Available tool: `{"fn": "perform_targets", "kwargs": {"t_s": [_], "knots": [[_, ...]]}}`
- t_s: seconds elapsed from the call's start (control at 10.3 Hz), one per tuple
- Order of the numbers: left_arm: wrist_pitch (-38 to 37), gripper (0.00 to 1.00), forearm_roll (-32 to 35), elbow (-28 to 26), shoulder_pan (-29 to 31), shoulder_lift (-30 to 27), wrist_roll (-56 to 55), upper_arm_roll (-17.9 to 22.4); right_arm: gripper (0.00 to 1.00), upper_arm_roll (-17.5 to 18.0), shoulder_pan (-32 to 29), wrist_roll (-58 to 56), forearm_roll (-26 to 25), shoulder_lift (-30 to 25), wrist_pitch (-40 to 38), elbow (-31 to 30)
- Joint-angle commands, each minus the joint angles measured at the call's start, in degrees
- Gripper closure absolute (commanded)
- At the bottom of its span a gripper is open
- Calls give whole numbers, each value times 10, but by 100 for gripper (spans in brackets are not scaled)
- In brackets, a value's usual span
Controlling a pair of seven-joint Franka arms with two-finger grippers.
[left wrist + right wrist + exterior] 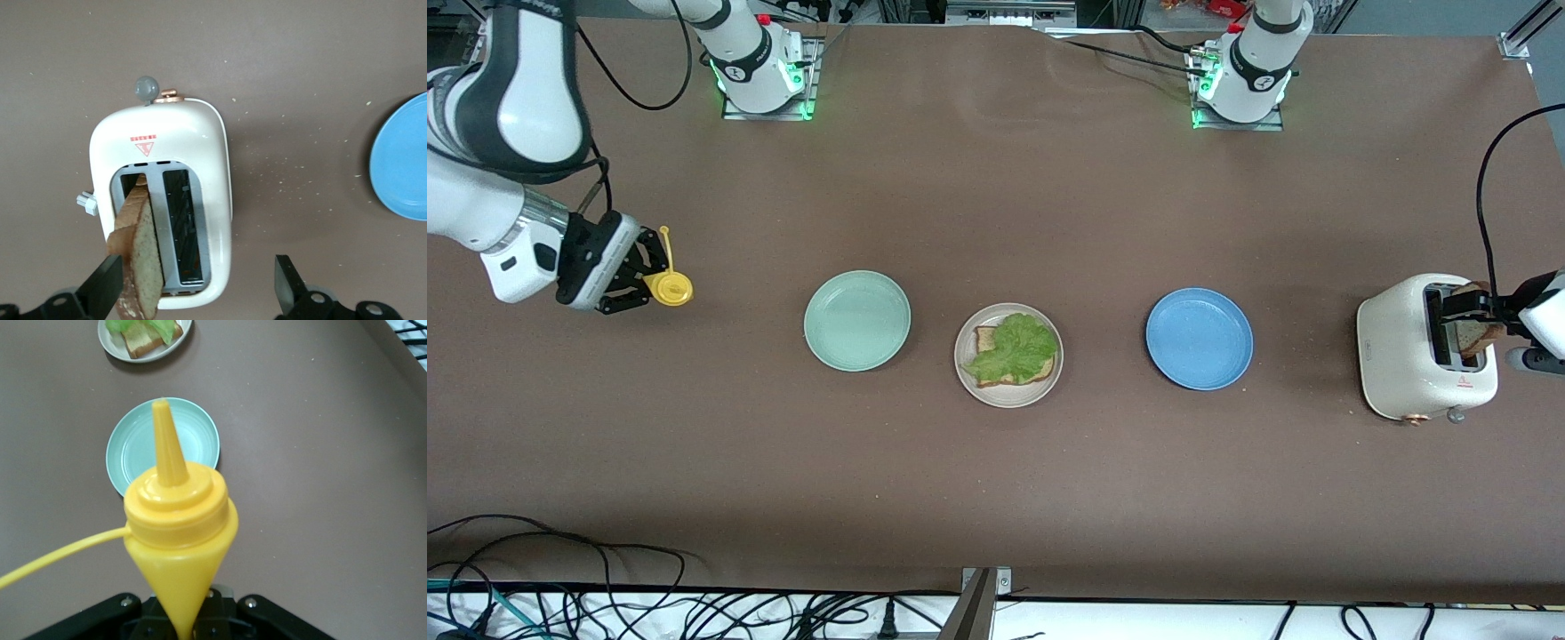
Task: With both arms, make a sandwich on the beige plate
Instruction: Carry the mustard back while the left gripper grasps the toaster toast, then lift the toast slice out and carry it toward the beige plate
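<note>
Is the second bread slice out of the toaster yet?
Not yet. The bread slice leans partly out of a toaster slot, between the open left gripper fingers.

Lettuce (pixel 1016 345) on bread (pixel 990 341) on the middle plate (pixel 966 373) of three.

my left gripper (pixel 1485 313) hangs at my left arm's end of the desk, wrist reaching in from the edge, jaws spread wide around a bread slice (pixel 139 257) without pinching it. my right gripper (pixel 636 277) hangs over my right arm's end of the desk, forearm angled down, jaws clamped tight on a yellow squeeze bottle (pixel 177 530) with its nozzle pointing away from my wrist.
</note>
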Motion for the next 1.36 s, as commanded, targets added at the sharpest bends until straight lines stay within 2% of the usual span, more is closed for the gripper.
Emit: {"fn": "perform_targets", "kwargs": {"t_s": [0.0,0.19,0.48,0.58,0.68,0.77,1.16,1.26], "knots": [[37,0,17,-45,25,-28,46,-6,100,-34,10,-111,89,-28,14,-74],[65,0,17,-65,46,-27,59,-6,100,-53,-2,-242,160,-20,19,-131],[109,0,16,-108,69,-28,67,-8,100,-52,-47,-359,185,-8,21,-166],[127,16,9,-119,79,-28,76,-8,100,-51,-60,-381,192,-7,17,-169],[130,74,8,-121,83,-27,79,-9,100,-51,-62,-386,202,-3,16,-174],[125,100,8,-119,83,-26,81,-9,100,-50,-62,-386,207,-2,17,-175],[105,100,8,-94,80,-24,131,-11,100,-45,-67,-404,238,10,18,-180],[94,100,8,-78,77,-21,134,-11,100,-44,-72,-426,262,21,16,-189]]}}
